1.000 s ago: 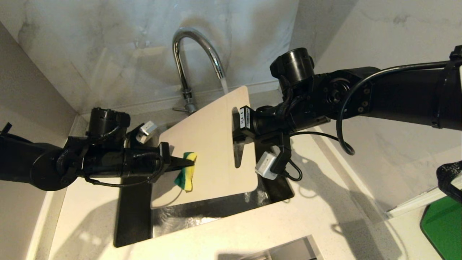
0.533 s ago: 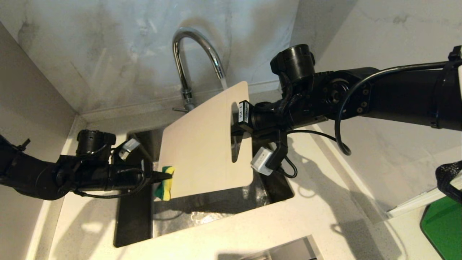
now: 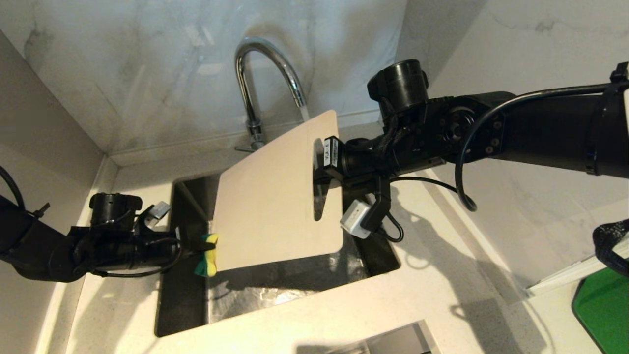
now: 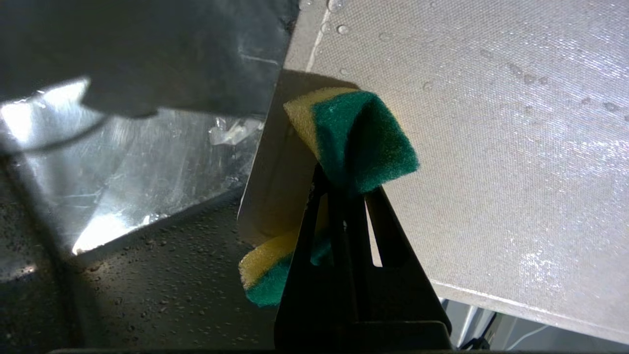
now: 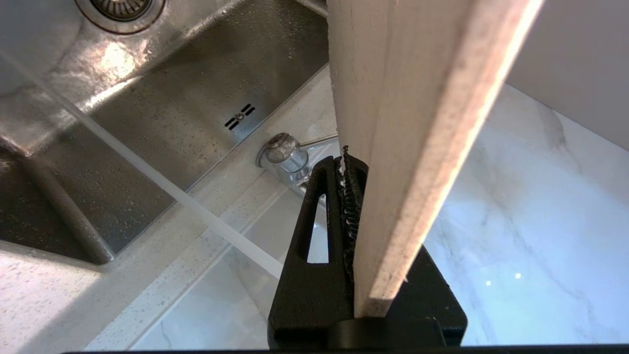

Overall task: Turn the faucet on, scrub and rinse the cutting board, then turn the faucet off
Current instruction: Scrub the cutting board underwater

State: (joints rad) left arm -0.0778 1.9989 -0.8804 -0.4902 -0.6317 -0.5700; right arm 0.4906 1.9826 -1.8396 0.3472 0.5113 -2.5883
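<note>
The cream cutting board [image 3: 275, 196] hangs tilted over the sink, wet with drops. My right gripper [image 3: 322, 179] is shut on its edge beside the handle slot; the right wrist view shows the board [image 5: 417, 123] clamped between the jaws [image 5: 351, 162]. Behind it stands the chrome faucet [image 3: 250, 73], and its water stream [image 3: 304, 113] runs down past the board's top corner. My left gripper [image 3: 196, 244] is shut on a yellow-green sponge [image 3: 206, 255]. The sponge [image 4: 358, 142] sits at the lower left corner of the board [image 4: 491, 147], gripped by the left jaws [image 4: 344, 182].
The steel sink [image 3: 182, 295] below is wet, with its drain [image 5: 120, 7] at the far end. The faucet's base and thin lever [image 5: 319, 141] sit on the speckled counter [image 3: 393, 305]. Marble walls close the back and right. A green flat item [image 3: 604, 309] lies at the right.
My left gripper has drawn the sponge from the board's middle leftward and down to its lower left corner. The right gripper has held the board nearly still. Water keeps running.
</note>
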